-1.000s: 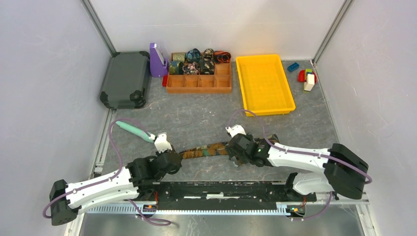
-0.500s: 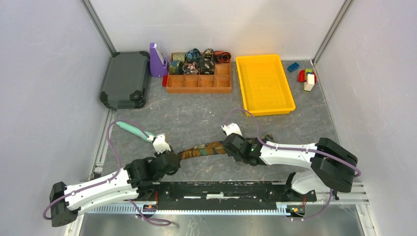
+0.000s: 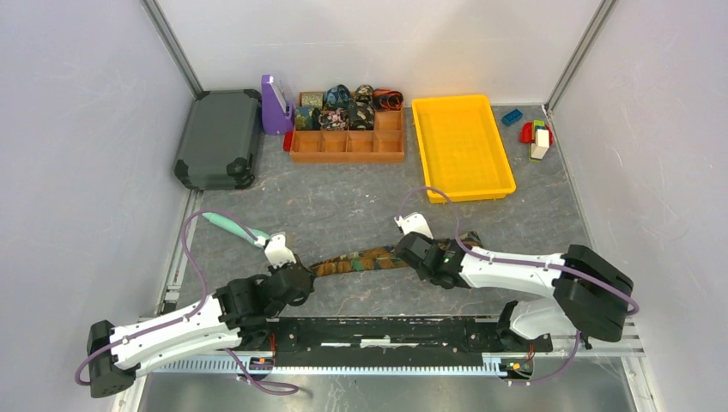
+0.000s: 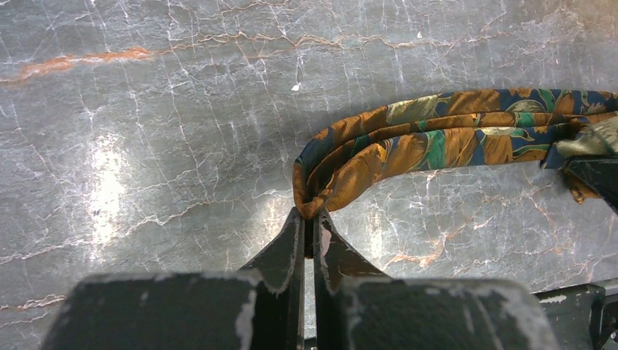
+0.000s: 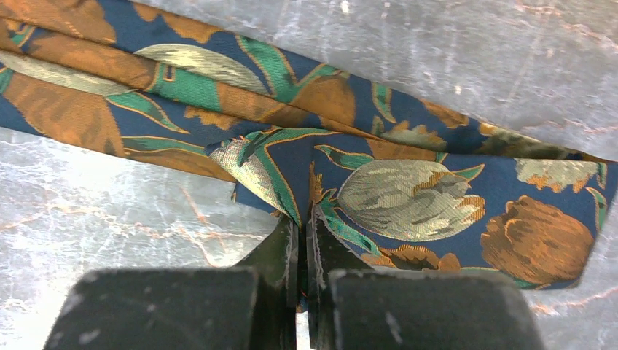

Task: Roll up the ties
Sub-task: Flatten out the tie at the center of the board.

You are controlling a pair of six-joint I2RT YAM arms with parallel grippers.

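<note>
One tie (image 3: 360,260), navy with orange and green leaf print, lies stretched flat on the table between my two grippers. My left gripper (image 3: 311,269) is shut on its folded left end; in the left wrist view the fold (image 4: 310,197) is pinched at the fingertips of that gripper (image 4: 312,217) and the tie (image 4: 452,138) runs off to the right. My right gripper (image 3: 405,256) is shut on the wider part; in the right wrist view the gripper (image 5: 302,217) grips a fold of the tie's (image 5: 408,189) near edge. Several rolled ties (image 3: 348,105) sit in the organiser at the back.
A brown compartment organiser (image 3: 348,146) stands at the back with a purple holder (image 3: 275,105) to its left. A grey case (image 3: 219,137) is at back left, a yellow tray (image 3: 462,146) at back right, toy blocks (image 3: 536,136) beyond it. A teal stick (image 3: 230,226) lies near my left arm.
My right gripper has closed from wide open onto the tie's wide part, shifting slightly along it. The left gripper keeps its hold on the folded end.
</note>
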